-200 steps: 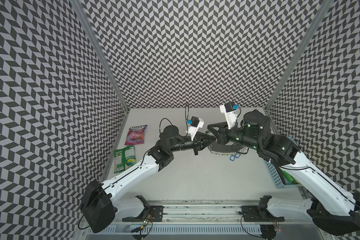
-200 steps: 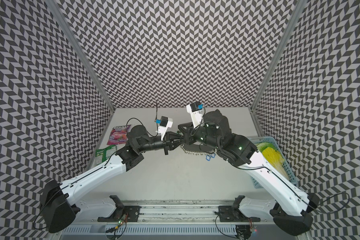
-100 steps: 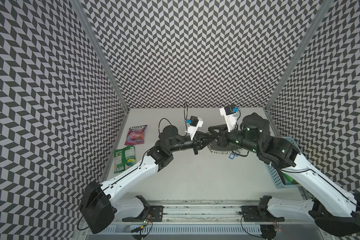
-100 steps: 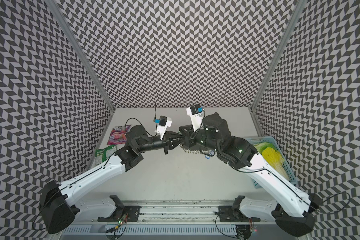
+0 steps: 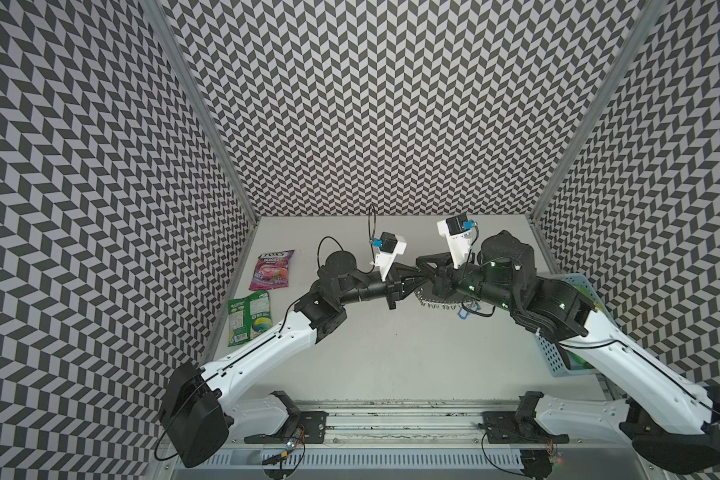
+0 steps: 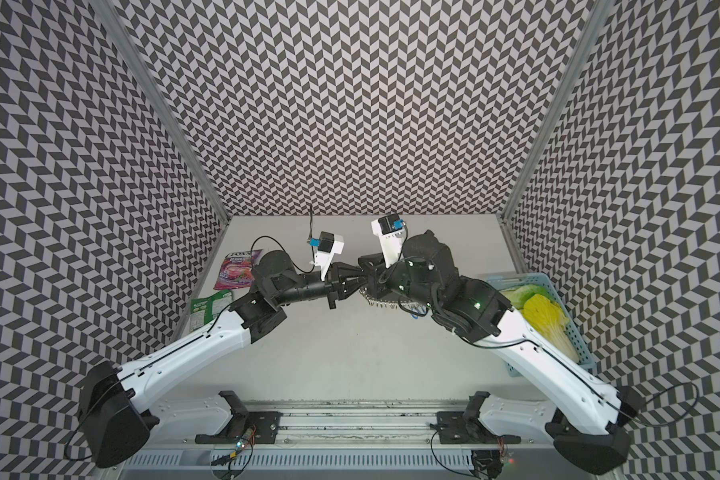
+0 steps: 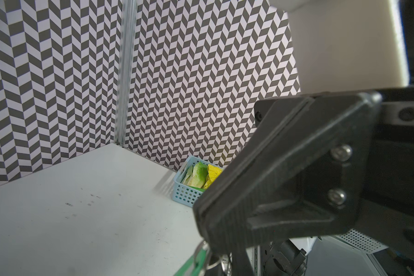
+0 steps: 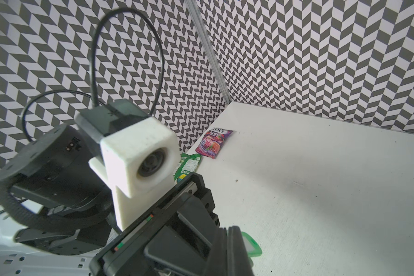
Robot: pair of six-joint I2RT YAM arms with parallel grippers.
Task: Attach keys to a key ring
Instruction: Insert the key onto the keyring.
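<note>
Two closures: left gripper is apparently pinching keys, right gripper is pressing shut; key ring threading is likely needing slow alignment.

Walls: black-and-white chevron pattern on all three sides.
Corner posts: silver-grey.
Counter: plain off-white with a few small dark specks.
Left arm, right arm: white shells, black joints and bases.
Wrist camera mounts: white, with black camera bodies and blue plugs.
Berry packet: purple and pink, pale lettering.
Second packet: green, with a white panel.
Basket: pale blue, dotted with holes.
Basket contents: green and yellow.
Key tag: bright green rim, white label.
Key ring: dark grey plate, silver wire rings.
Small tags: blue.
</note>
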